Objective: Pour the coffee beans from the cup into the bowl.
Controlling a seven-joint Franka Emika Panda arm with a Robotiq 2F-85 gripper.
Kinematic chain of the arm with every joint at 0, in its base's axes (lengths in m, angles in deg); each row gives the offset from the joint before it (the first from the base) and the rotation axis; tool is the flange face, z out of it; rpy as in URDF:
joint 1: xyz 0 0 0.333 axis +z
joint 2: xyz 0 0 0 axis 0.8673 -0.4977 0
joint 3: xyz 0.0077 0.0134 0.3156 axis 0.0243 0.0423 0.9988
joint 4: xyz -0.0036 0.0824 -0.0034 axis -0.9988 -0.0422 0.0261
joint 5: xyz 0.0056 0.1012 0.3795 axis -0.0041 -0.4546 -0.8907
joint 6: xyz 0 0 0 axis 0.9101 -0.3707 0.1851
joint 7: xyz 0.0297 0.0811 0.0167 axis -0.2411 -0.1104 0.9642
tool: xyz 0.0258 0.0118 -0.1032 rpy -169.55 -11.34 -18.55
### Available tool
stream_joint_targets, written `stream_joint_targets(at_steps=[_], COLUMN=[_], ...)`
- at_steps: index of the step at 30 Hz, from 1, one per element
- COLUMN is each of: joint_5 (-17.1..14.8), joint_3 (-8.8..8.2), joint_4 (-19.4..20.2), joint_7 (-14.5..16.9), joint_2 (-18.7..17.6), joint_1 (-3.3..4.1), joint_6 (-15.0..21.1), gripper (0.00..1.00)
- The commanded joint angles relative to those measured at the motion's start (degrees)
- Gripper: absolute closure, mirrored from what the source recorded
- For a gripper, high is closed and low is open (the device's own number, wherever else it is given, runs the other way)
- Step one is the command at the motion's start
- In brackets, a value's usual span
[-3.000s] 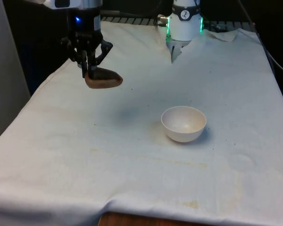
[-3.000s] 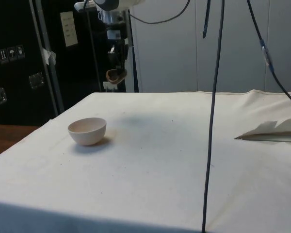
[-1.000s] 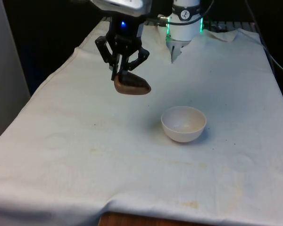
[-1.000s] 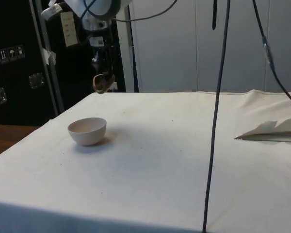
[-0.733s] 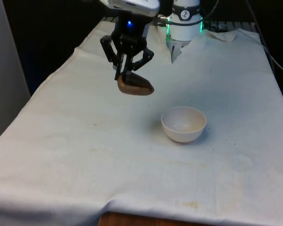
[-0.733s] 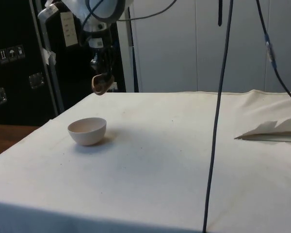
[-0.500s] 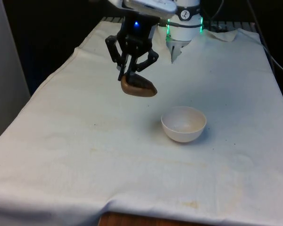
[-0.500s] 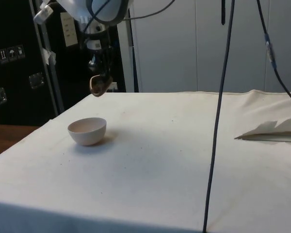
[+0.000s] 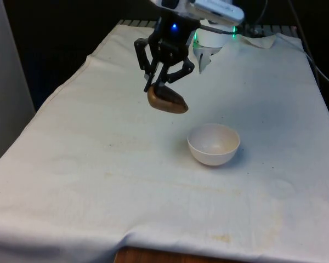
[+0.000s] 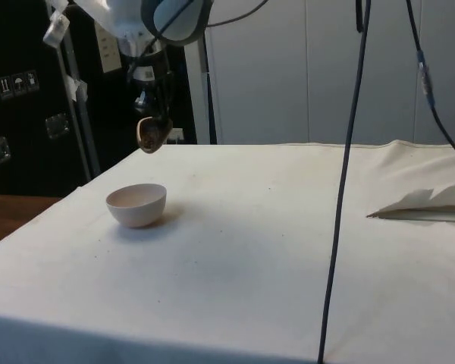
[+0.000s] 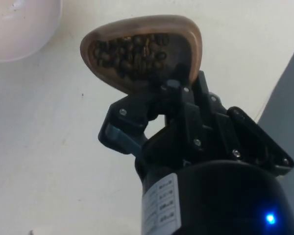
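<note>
carrying the cup (image 9: pixel 167 101) pinched by its rim in the gripper (image 9: pixel 163 83), you hang in the air just short of the bowl (image 9: pixel 214 144). keep the beans (image 11: pixel 132 54) level, centre the lip over the bowl, then tip slowly.

Cup (image 9: pixel 167 100) is a warm brown, kinda wood-toned, with dark brown coffee beans (image 11: pixel 132 54) inside. Bowl (image 9: pixel 213 144) is plain off-white, no pattern. Bench (image 9: pixel 88 175) cloth is white with faint yellowish stains near the front edge. Gripper (image 9: pixel 165 82) is black.
</note>
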Motion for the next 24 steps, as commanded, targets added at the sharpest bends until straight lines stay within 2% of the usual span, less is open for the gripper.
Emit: stream_joint_targets(at_steps=[1,2,9,10,11,18,19,20,21,24], joint_5=[0.7,2.1,7.4,6.9,8.1,13.2,13.8,13.0,14.4,17.0], joint_3=[0.23,0.0,1.89,2.35,2.12,4.13,4.35,4.58,4.58,5.44], joint_4=[0.2,1.0,1.9,1.5,1.8,2.1,2.1,1.9,2.1,2.3], joint_7=[-0.7,-2.0,-7.2,-6.6,-7.8,-12.5,-13.1,-12.3,-13.7,-15.9], joint_2=[0.2,0.7,1.1,0.9,1.0,0.7,0.7,0.7,0.7,0.7], joint_1=[0.0,0.52,0.52,0.0,0.52,0.52,0.46,0.0,0.46,0.4], joint_6=[0.0,1.0,0.6,0.0,0.5,-0.1,-0.1,-0.2,-0.2,-0.6], gripper=[1.0,1.0,1.0,1.0,1.0,1.0,1.0,1.0,1.0,1.0])
